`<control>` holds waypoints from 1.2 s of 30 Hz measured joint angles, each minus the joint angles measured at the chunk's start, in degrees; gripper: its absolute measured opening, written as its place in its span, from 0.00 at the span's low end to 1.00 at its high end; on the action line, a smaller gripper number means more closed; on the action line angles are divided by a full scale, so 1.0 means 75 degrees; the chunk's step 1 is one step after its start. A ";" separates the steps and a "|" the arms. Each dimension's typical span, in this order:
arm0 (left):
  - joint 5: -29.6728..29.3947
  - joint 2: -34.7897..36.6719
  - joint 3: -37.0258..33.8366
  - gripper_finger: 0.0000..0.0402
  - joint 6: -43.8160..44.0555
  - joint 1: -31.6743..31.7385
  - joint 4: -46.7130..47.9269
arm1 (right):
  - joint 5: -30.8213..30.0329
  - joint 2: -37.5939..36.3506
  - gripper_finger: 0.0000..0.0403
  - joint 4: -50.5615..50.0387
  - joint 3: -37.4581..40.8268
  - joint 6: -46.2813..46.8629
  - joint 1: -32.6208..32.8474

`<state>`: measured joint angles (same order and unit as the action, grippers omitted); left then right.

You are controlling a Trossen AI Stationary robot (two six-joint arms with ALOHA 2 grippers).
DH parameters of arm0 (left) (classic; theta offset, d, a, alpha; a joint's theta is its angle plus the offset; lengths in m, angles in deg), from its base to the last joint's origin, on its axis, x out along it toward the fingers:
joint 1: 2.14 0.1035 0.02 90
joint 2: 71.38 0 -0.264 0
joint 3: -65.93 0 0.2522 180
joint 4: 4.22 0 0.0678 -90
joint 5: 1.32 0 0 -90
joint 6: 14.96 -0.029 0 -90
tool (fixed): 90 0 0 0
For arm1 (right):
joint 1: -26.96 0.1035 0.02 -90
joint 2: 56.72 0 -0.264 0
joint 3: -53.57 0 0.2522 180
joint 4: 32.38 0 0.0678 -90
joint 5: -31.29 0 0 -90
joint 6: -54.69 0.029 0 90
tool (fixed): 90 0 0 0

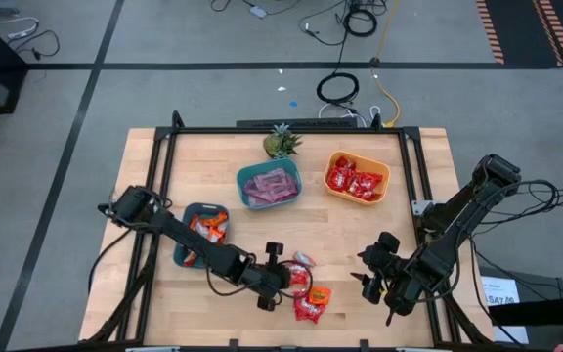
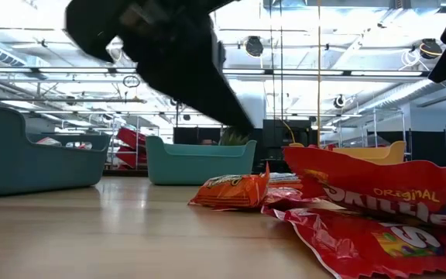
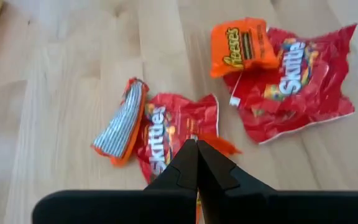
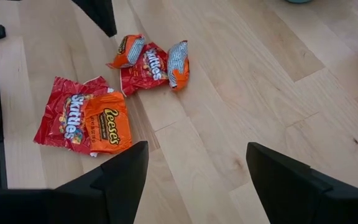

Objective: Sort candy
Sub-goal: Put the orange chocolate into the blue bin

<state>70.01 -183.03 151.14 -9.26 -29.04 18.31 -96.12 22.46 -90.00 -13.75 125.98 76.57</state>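
Wooden table (image 1: 213,147) | left end effector (image 3: 196,163) clenched over red candy (image 3: 173,134) | right end effector (image 4: 197,168) released, apart

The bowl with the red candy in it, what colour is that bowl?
The bowl is orange. The high view shows it best.

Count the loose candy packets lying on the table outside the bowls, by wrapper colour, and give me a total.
Shiny red Skittles packets: 3
Shiny orange wrapped packets: 3 (one largely hidden under the left arm in the left wrist view)
Total: 6
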 joint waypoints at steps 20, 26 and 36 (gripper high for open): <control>-0.0015 0.0208 0.0010 0.12 0.0606 0.0208 0.0535 | 0.0033 0.0000 0.65 0.0054 -0.0006 -0.0055 -0.0003; 0.0008 -0.0292 0.0013 0.30 0.0607 0.0289 0.0502 | 0.0235 0.0000 0.65 0.0059 -0.0006 0.0009 0.0000; 0.0039 -0.0571 0.0025 0.55 0.0600 0.0291 -0.0162 | 0.0232 0.0000 0.65 0.0056 -0.0006 -0.0034 -0.0001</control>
<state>70.31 -187.31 151.33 -4.76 -26.86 17.10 -94.38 22.46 -89.58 -13.79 125.73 76.56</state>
